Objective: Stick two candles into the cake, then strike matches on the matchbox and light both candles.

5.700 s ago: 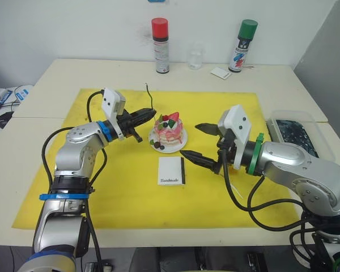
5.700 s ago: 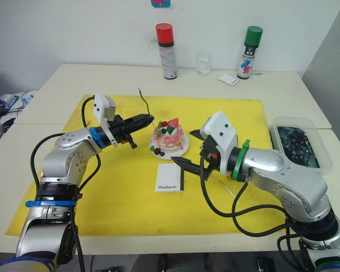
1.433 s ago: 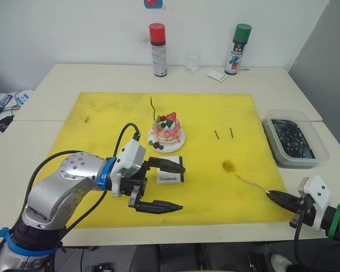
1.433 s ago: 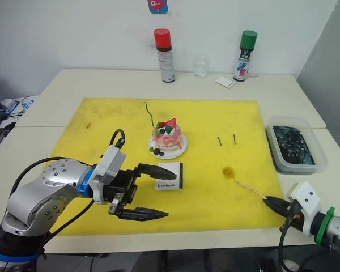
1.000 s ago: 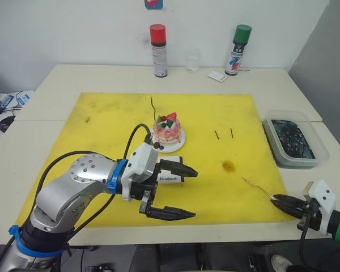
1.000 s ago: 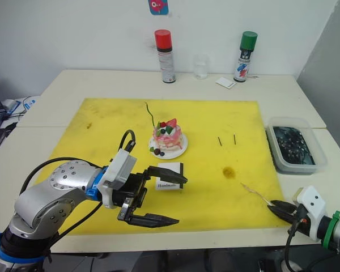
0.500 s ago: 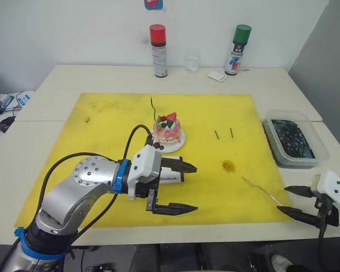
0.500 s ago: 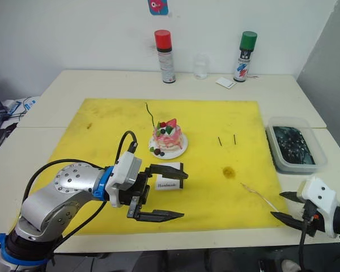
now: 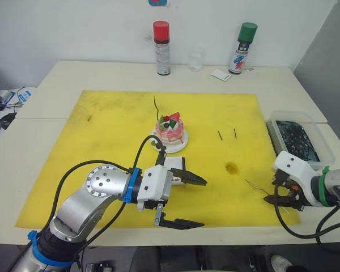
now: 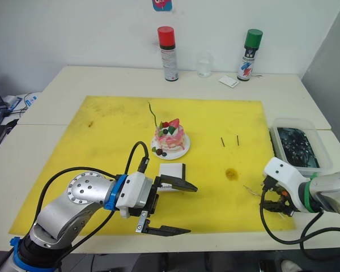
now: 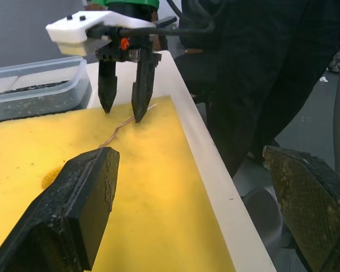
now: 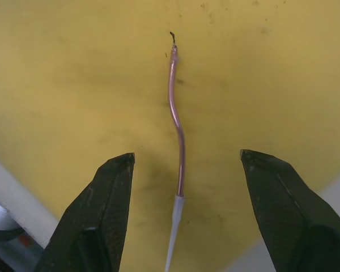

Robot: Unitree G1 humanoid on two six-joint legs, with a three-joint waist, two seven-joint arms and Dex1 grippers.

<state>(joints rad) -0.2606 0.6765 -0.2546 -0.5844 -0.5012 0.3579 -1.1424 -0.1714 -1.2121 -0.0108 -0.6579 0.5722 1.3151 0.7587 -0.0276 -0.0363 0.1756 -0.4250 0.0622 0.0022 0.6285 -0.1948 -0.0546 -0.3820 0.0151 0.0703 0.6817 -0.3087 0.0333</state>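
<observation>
The pink-and-white cake [image 9: 170, 129] sits on its small white plate [image 9: 181, 145] mid-mat, with one thin dark candle [image 9: 156, 107] standing in its far left side. The other candle [image 12: 178, 141] lies flat on the yellow mat at the front right. My right gripper [image 9: 276, 196] points down over its near end, jaws open on either side and not touching it. My left gripper [image 9: 203, 203] hovers open in front of the cake, its upper finger covering part of the white matchbox [image 10: 171, 169]. Two short dark matches [image 9: 220, 135] [image 9: 235, 134] lie right of the cake.
A clear plastic tub [image 9: 297, 139] with dark contents stands off the mat's right edge. At the table's back are a red-capped spray can [image 9: 161, 41], a glass [image 9: 196, 58], a white card [image 9: 220, 73] and a green-capped can [image 9: 239, 41]. A dark stain [image 9: 232, 167] marks the mat.
My right gripper opened and let go of the candle, which now lies on the mat, then swung in from the front edge to point down over it. My left gripper edged slightly right.
</observation>
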